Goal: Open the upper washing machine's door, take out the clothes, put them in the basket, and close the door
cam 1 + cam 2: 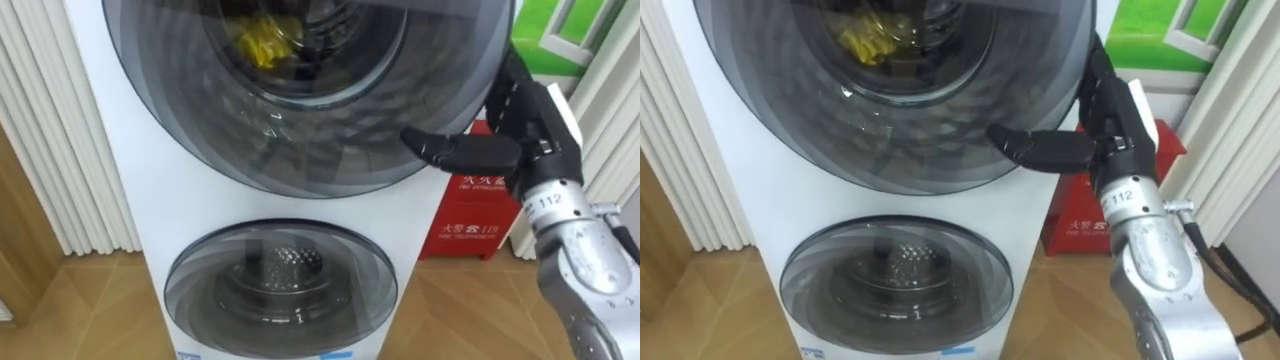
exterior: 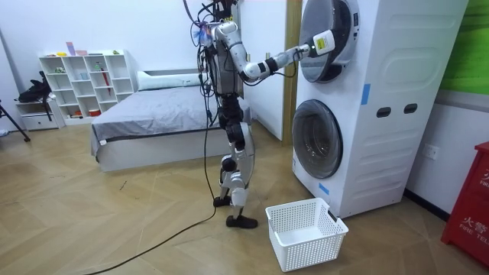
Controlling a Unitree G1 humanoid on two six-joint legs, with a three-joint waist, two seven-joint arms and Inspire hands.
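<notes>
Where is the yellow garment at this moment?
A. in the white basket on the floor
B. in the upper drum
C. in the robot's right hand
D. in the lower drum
B: the yellow garment lies in the upper drum, the white basket holds no cloth, and the right hand is at the upper door's right edge.

Both eye views look from the robot's head, close up and slightly downward, squarely at the washing machine (image 1: pixel 158 205) front: upper door (image 1: pixel 300 110), lower door (image 1: pixel 280 285), and the right hand (image 1: pixel 520 140) at the upper rim. The room view stands a few metres off, apparently near chest height, seeing the robot side-on and the doors obliquely. All three share both doors.
</notes>
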